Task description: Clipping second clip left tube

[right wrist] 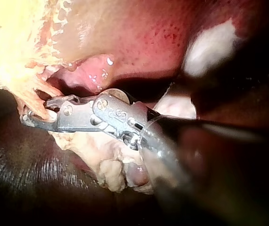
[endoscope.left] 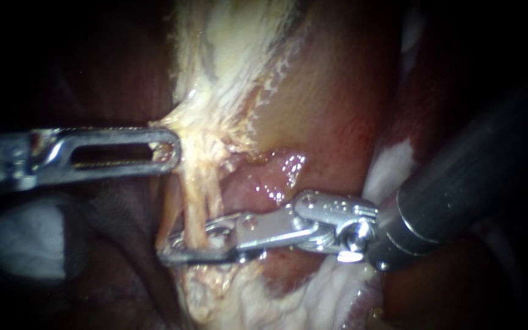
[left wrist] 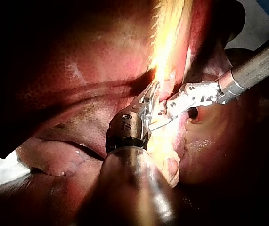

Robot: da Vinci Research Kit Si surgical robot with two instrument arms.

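Thin pale strands of a tube point(endoscope.left: 194, 201) run down from the whitish-yellow tissue point(endoscope.left: 227, 55) in the middle. My left instrument point(endoscope.left: 169, 150) comes in level from the left; its slotted jaws are shut on the pale tissue where the strands begin, holding it taut. My right instrument point(endoscope.left: 184, 247) comes in from the upper right. Its jaws are open and straddle the tube lower down, one jaw on each side. The right wrist view shows these jaws point(right wrist: 35, 115) apart around the frayed strand point(right wrist: 36, 101). In the left wrist view both tips point(left wrist: 152, 96) point(left wrist: 172, 107) lie close together.
Red glistening tissue point(endoscope.left: 331, 104) lies right of the tube, with a wet pink fold point(endoscope.left: 270, 177) just above the right instrument's wrist. Dark liver point(endoscope.left: 111, 269) fills the lower left. White gauze point(endoscope.left: 392, 165) sits behind the right shaft, and more point(endoscope.left: 25, 238) lies under the left one.
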